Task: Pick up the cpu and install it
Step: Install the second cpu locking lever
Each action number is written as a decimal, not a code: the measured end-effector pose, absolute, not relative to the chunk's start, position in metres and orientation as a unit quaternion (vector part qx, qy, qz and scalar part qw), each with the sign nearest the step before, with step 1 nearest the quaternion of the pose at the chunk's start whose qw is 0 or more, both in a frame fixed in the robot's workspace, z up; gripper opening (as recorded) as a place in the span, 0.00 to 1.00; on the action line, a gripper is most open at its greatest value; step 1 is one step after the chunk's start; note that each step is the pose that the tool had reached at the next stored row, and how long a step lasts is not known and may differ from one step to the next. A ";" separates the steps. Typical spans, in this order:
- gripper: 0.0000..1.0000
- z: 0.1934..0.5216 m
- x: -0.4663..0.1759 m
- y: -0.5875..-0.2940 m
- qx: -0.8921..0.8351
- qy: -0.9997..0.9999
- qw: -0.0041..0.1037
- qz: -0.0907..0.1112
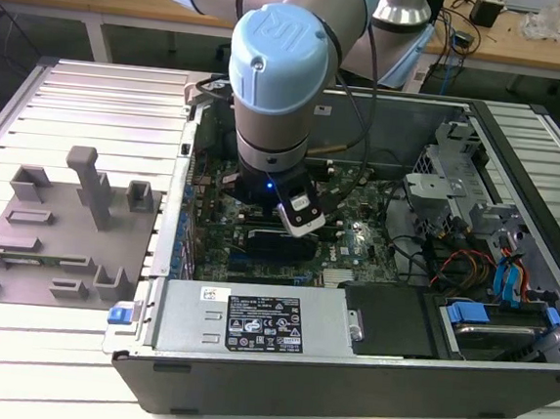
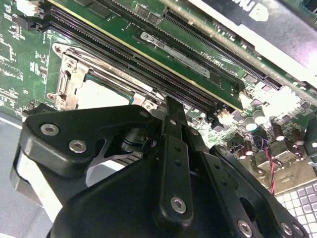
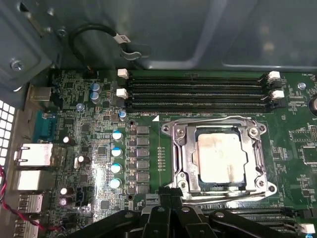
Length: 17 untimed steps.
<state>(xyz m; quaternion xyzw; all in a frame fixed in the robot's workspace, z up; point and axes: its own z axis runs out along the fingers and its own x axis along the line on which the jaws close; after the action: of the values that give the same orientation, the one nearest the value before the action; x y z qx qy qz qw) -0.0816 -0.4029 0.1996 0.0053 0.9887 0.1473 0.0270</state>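
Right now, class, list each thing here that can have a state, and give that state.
cpu: lying flat inside the socket frame.
socket frame: metal frame down around the cpu.
computer case: side open, motherboard exposed.
grey tray: on the table beside the case.
gripper: just above the motherboard beside the socket frame.

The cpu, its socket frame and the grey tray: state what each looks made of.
The cpu: pale silver-grey metal top, matte and a little smudged. The socket frame around it: bright bare metal, shiny, with screw heads at the corners. The grey tray outside the computer case: probably moulded plastic, uniformly dull grey with no glint.
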 end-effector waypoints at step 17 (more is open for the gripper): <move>0.11 0.193 -0.082 -0.402 0.006 0.987 0.027 0.156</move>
<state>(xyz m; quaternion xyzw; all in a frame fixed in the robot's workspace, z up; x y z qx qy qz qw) -0.0816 -0.4018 0.1930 0.0058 0.9874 0.1556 0.0270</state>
